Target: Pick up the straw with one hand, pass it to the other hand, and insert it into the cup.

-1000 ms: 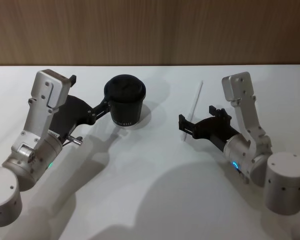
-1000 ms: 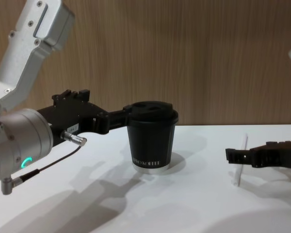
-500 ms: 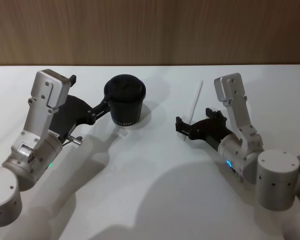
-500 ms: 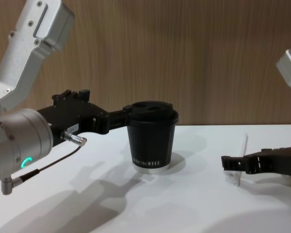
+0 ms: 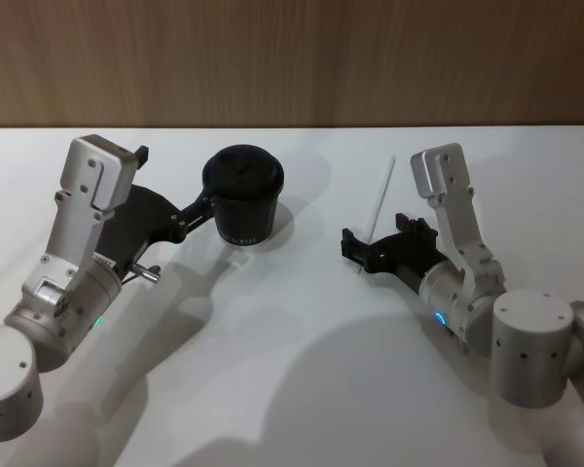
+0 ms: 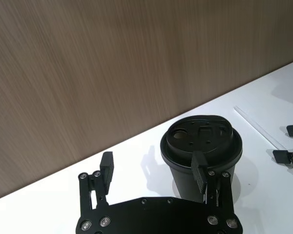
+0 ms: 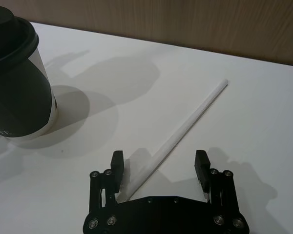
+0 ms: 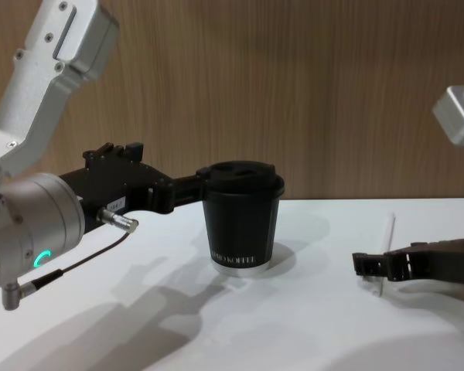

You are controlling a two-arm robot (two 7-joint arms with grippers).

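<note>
To the right of the cup (image 5: 243, 195) and well apart from it: the straw (image 5: 378, 204), lying on the white table (image 5: 292, 350), long axis running away from the robot, far end leaning a little farther from the cup than the near end. Low at that near end, the right gripper (image 7: 159, 156), wide open and holding nothing, aimed back toward the cup and so roughly crosswise to the straw. Jaws one on each side of it, straw much closer to one finger than the other, no contact to be made out. By far the nearer of the two arms to the straw, hence the likely one for the pick. Seemingly only a closing of the jaws needed, though with a pinch so near the tip, some risk of the straw rolling or swinging. On the cup's other side, the left gripper (image 6: 152, 163), likewise open and empty. One finger right at the lid (image 6: 201, 136), touching or just short impossible to say, the other out to the side; cup ahead of that one finger, not between the two. Lid on, straw not yet lifted, handover and insertion all to come. Table smooth and matt, ample room between cup and straw; wood-grain wall (image 5: 292, 58) behind.
</note>
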